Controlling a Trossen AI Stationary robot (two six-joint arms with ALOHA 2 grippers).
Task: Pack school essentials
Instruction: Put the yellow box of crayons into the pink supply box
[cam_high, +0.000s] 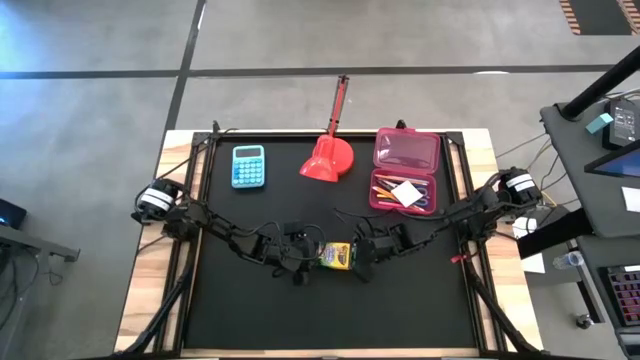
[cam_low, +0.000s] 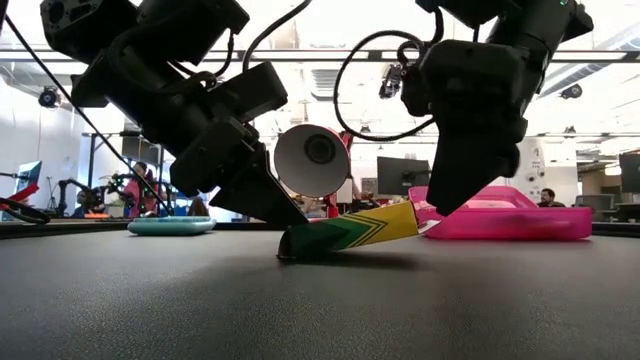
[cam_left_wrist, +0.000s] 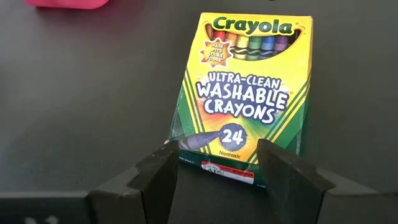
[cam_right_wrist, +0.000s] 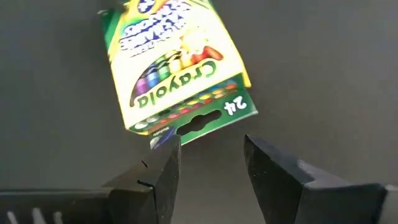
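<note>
Left gripper (cam_left_wrist: 214, 171): jaws wide, straddling the bottom end of the crayon box (cam_left_wrist: 245, 93); whether the pads actually press it cannot be told, so no firm hold is claimed. Right gripper (cam_right_wrist: 208, 165): jaws part open at the box's top end, one fingertip (cam_right_wrist: 166, 149) just at the flap edge, nothing clamped.

Crayon box (cam_high: 336, 256): mid-table on the black mat (cam_high: 300, 320), between the two grippers. In the low view it sits tilted, the end at the left gripper down on the mat, the end towards the right gripper raised clear.

Handling, as judged: light; thin card shell, stiff enough across its narrow width but likely to dent or buckle under a hard squeeze; glossy print, probably a little slippery. Best taken across the two long side edges near the middle, not by the top flap, which could pop open.

Pose: both arms reach in low from opposite table sides, wrists angled steeply down, fingers meeting at the box.

Also present: pink case (cam_high: 406, 170), lid open, at the table's far right, already holding pencils and a small white square; calculator (cam_high: 248, 166) far left; red desk lamp between them. All well apart from the box.
</note>
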